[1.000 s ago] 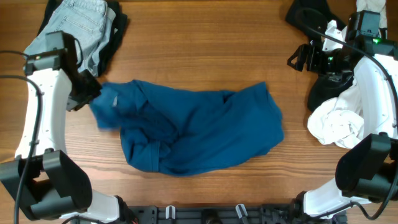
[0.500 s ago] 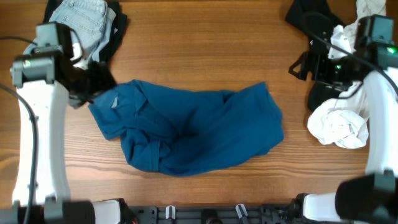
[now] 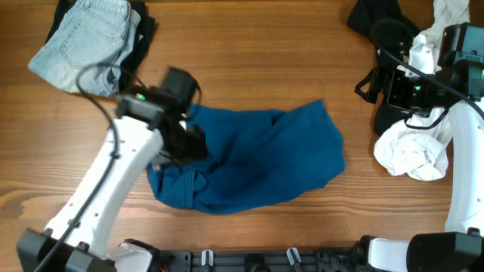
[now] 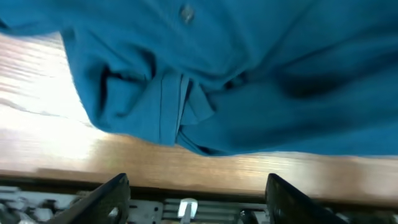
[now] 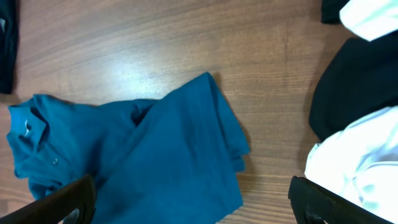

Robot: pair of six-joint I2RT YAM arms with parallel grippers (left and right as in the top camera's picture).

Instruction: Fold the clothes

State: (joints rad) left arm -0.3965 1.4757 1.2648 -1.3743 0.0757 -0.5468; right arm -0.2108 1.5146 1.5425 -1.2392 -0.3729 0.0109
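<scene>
A crumpled blue polo shirt (image 3: 261, 159) lies across the middle of the wooden table. My left gripper (image 3: 187, 140) hovers over the shirt's left part. In the left wrist view its fingers (image 4: 199, 202) are wide apart and empty, with the shirt's bunched folds (image 4: 186, 93) just beyond them. My right gripper (image 3: 368, 81) is raised off the shirt's upper right corner. In the right wrist view its fingers (image 5: 193, 208) are wide apart and empty above the shirt (image 5: 155, 155).
Light jeans (image 3: 87, 38) on a dark garment (image 3: 142, 34) lie at the back left. A white garment (image 3: 408, 151) and black clothes (image 3: 378, 23) lie at the right, also in the right wrist view (image 5: 357, 87). The table's front edge (image 4: 205, 183) is near.
My left arm swung from the shirt's left corner to right over the shirt. The shirt's left corner is now hidden under the arm in the overhead view. My right arm shifted only slightly.
</scene>
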